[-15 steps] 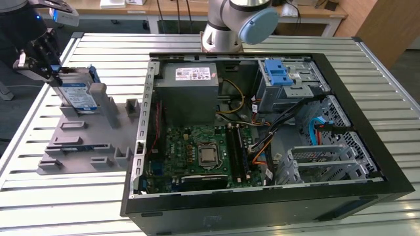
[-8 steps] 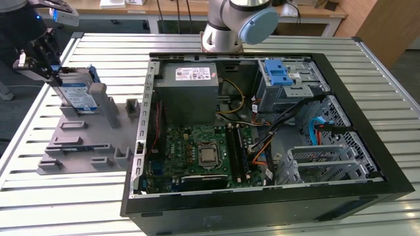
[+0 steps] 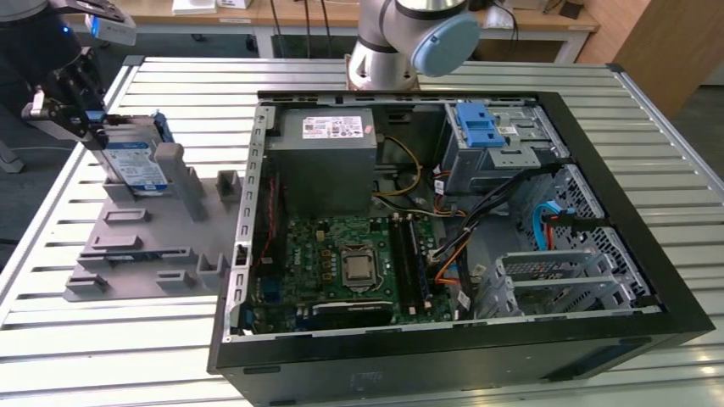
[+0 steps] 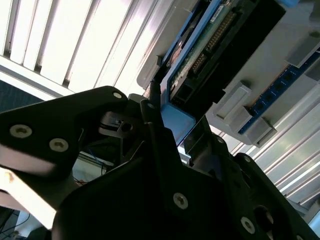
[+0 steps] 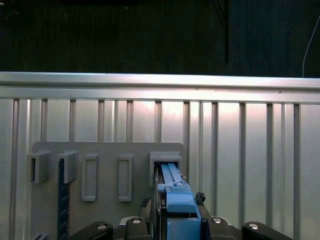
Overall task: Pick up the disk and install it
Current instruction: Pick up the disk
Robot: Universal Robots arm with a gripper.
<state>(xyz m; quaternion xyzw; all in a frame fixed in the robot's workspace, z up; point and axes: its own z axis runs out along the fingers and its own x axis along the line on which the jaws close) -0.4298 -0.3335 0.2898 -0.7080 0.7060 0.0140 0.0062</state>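
**A:** Tool state?
**B:** Black gripper (image 3: 93, 127) clamps the flat silver, blue-framed disk (image 3: 136, 165), upright in a slot of the grey plastic rack (image 3: 134, 244).
**A:** Step?
**B:** Pick-up, by judgement — the next move calls for a straight pull along the slot, no tilt.

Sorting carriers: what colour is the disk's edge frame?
Blue; the disk shows it best in the first wrist view.

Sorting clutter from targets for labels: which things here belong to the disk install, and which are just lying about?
Job: disk, gripper, grey rack holding the disk, open computer case, drive cage.
Lying about: power supply, motherboard.
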